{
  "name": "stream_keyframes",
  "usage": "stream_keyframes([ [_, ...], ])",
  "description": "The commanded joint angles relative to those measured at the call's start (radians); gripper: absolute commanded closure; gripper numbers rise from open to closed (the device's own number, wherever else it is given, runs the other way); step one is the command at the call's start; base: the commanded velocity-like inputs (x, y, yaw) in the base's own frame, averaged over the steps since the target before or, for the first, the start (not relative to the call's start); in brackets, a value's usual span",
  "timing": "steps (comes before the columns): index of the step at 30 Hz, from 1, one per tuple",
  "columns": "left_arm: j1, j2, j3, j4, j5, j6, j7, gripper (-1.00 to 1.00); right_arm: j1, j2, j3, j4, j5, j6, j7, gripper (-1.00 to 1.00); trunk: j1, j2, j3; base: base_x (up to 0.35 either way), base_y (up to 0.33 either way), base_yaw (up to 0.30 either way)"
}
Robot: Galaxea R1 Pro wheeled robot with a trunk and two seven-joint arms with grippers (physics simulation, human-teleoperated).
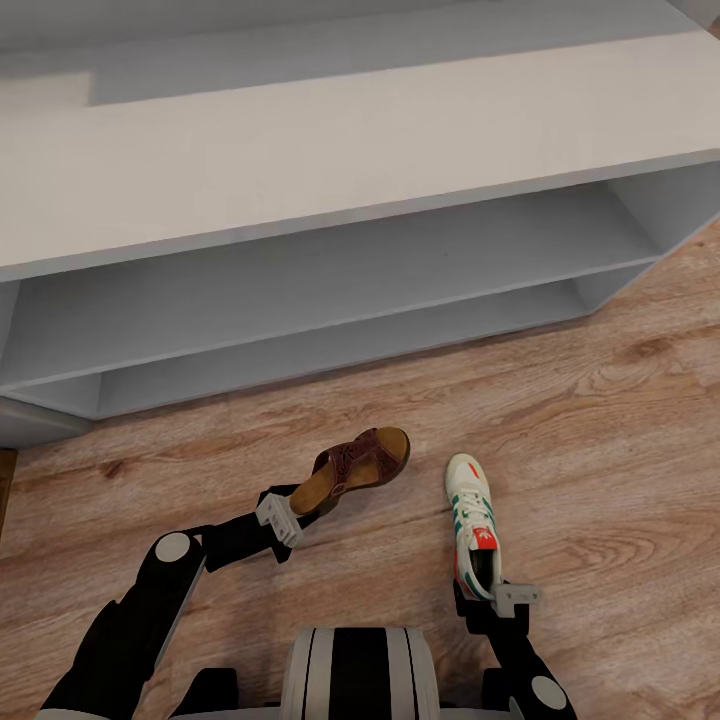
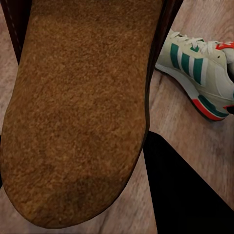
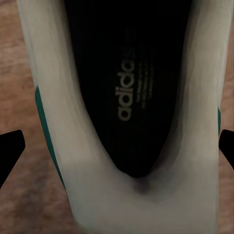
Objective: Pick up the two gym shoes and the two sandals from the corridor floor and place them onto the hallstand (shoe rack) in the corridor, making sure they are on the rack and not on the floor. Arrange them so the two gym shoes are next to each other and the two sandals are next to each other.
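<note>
My left gripper (image 1: 298,508) is shut on the heel end of a dark brown sandal (image 1: 355,468), which hangs tilted above the corridor floor (image 1: 600,430). Its tan footbed (image 2: 78,107) sits close in the left wrist view. A white gym shoe (image 1: 472,520) with green stripes lies on the floor, toe toward the hallstand (image 1: 330,260); the same gym shoe (image 2: 197,73) is seen in the left wrist view. My right gripper (image 1: 492,592) is open at its heel. In the right wrist view the fingertips (image 3: 12,146) stand either side of the shoe's heel opening (image 3: 126,97). The other shoe and sandal are out of view.
The pale grey hallstand spans the far side, with a flat top (image 1: 350,140) and two long open shelves (image 1: 400,330) below it. Its right end stops near the picture's right edge, with bare wood floor beyond it. My trunk (image 1: 355,670) fills the near centre.
</note>
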Motion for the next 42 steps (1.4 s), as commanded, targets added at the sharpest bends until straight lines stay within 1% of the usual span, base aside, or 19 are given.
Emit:
stream_keyframes([
  [1, 0.0, 0.0, -0.001, -0.002, -0.002, 0.008, -0.004, 1.0, 0.0, 0.0, -0.001, 0.0, 0.0, -0.003, -0.001, -1.0, 0.0, 0.0, 0.0, 0.005, 0.0, 0.0],
  [13, 0.0, 0.0, -0.001, -0.002, -0.002, 0.008, -0.004, 1.0, 0.0, 0.0, -0.001, 0.0, 0.0, -0.003, -0.001, -1.0, 0.0, 0.0, 0.0, 0.001, 0.0, 0.0],
  [14, 0.0, 0.0, -0.001, -0.002, -0.002, 0.008, -0.004, 1.0, 0.0, 0.0, -0.001, 0.001, 0.0, -0.003, -0.001, 1.0, 0.0, 0.0, 0.0, 0.0, 0.0, 0.0],
  [42, 0.0, 0.0, -0.001, -0.002, -0.002, 0.008, -0.004, 1.0, 0.0, 0.0, 0.001, 0.0, -0.001, -0.003, -0.001, 1.0, 0.0, 0.0, 0.0, 0.0, 0.0, 0.0],
])
